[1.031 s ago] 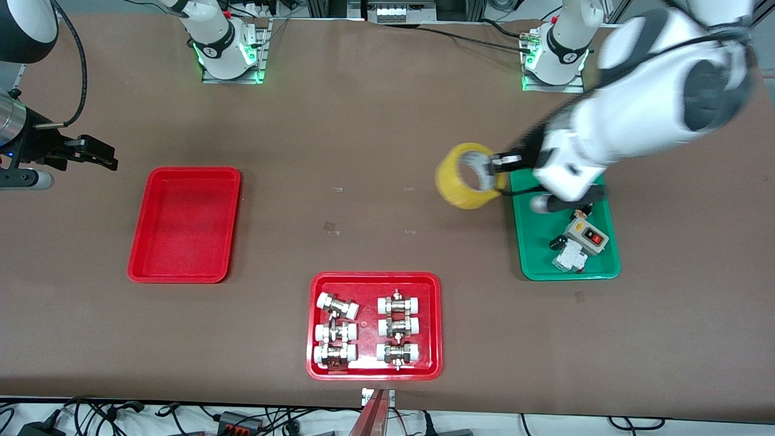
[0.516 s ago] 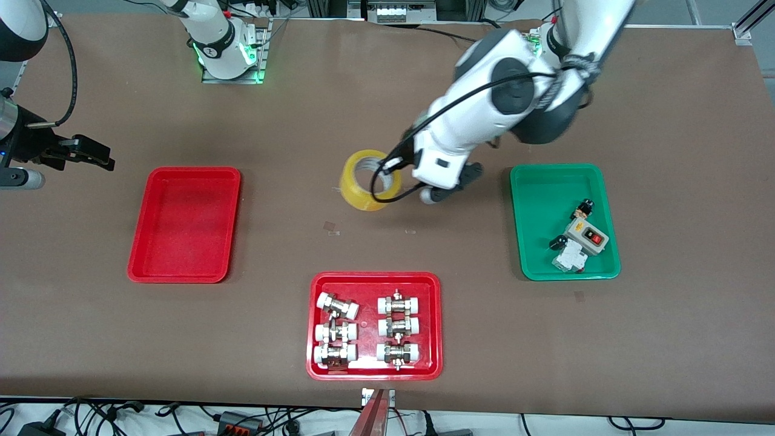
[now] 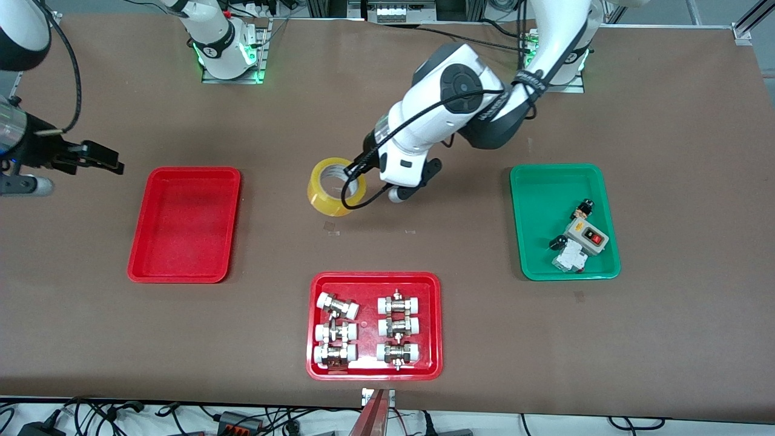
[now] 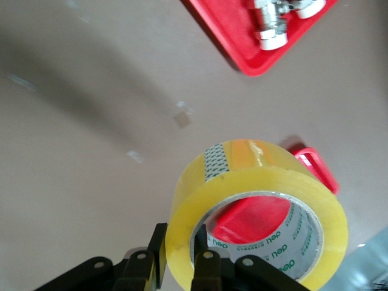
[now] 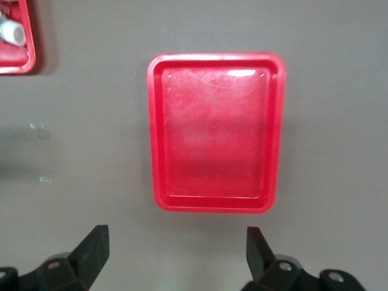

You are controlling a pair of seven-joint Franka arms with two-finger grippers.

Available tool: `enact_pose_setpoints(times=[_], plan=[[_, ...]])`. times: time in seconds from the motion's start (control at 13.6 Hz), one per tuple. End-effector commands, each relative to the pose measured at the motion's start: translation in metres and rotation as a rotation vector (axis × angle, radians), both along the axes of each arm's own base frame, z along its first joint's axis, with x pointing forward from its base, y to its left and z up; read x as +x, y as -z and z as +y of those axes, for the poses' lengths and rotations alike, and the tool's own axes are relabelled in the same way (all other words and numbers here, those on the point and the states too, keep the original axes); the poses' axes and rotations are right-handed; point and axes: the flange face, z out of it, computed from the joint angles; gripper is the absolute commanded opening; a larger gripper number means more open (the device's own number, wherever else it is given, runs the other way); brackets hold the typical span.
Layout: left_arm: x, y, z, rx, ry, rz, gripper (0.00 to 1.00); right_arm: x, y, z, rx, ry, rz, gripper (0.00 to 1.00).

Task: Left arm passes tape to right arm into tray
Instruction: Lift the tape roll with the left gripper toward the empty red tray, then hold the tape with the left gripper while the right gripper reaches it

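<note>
Two arms are seen over the brown table (image 3: pixel 678 339). The tape (image 3: pixel 330 195) is held in the air by the left gripper (image 3: pixel 353 171), over the middle of the table, between the tray (image 3: pixel 138 254) and the green tray (image 3: pixel 533 200). In the left wrist view the fingers (image 4: pixel 203 270) are pinched on the roll's wall, one inside the white core and one outside, and the roll (image 4: pixel 254 212) is tilted. The right gripper (image 3: pixel 100 158) is held with its jaws spread wide and nothing between them, above bare table just beside the tray at the right arm's end. The fittings tray (image 3: pixel 374 280) lies nearer the front camera than the tape.
</note>
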Motion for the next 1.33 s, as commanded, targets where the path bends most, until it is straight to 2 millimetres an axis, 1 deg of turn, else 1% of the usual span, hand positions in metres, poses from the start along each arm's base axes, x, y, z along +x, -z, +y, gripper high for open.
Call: enact_pose_setpoints(times=[0.0, 0.15, 0.22, 0.29, 0.37, 0.52, 0.59, 0.66, 0.81, 0.88, 0.96, 1.03, 1.25], plan=[[0.004, 0.011, -0.029, -0.088, -0.125, -0.032, 0.01, 0.015, 0.032, 0.028, 0.114, -0.048, 0.05, 1.0], [-0.005, 0.021, -0.046, -0.116, -0.141, -0.057, 0.01, 0.023, 0.048, 0.05, 0.276, -0.028, 0.064, 1.0], [-0.007, 0.024, -0.05, -0.131, -0.161, -0.061, 0.01, 0.025, 0.048, 0.06, 0.331, -0.023, 0.054, 1.0], [-0.011, 0.029, -0.057, -0.147, -0.195, -0.051, 0.01, 0.028, 0.051, 0.083, 0.38, -0.046, 0.044, 1.0], [-0.012, 0.031, -0.061, -0.164, -0.251, -0.046, 0.01, 0.032, 0.058, 0.104, 0.414, -0.057, 0.033, 1.0], [-0.019, 0.043, -0.073, -0.164, -0.306, -0.068, 0.01, 0.034, 0.063, 0.145, 0.497, -0.119, 0.005, 1.0], [-0.023, 0.042, -0.082, -0.165, -0.312, -0.085, 0.02, 0.036, 0.067, 0.158, 0.543, -0.146, -0.016, 1.0], [-0.017, 0.04, -0.084, -0.173, -0.34, -0.086, 0.02, 0.04, 0.077, 0.167, 0.591, -0.17, -0.03, 1.0], [-0.014, 0.044, -0.087, -0.179, -0.362, -0.07, 0.04, 0.056, 0.089, 0.174, 0.674, -0.236, -0.063, 1.0], [-0.015, 0.044, -0.088, -0.18, -0.368, -0.064, 0.03, 0.063, 0.093, 0.175, 0.681, -0.273, -0.082, 1.0], [-0.015, 0.044, -0.088, -0.18, -0.37, -0.063, 0.03, 0.07, 0.092, 0.176, 0.687, -0.304, -0.104, 1.0], [-0.016, 0.044, -0.088, -0.182, -0.371, -0.06, 0.03, 0.074, 0.092, 0.177, 0.691, -0.342, -0.125, 1.0], [-0.016, 0.044, -0.088, -0.184, -0.382, -0.05, 0.03, 0.077, 0.103, 0.178, 0.72, -0.408, -0.148, 1.0]])
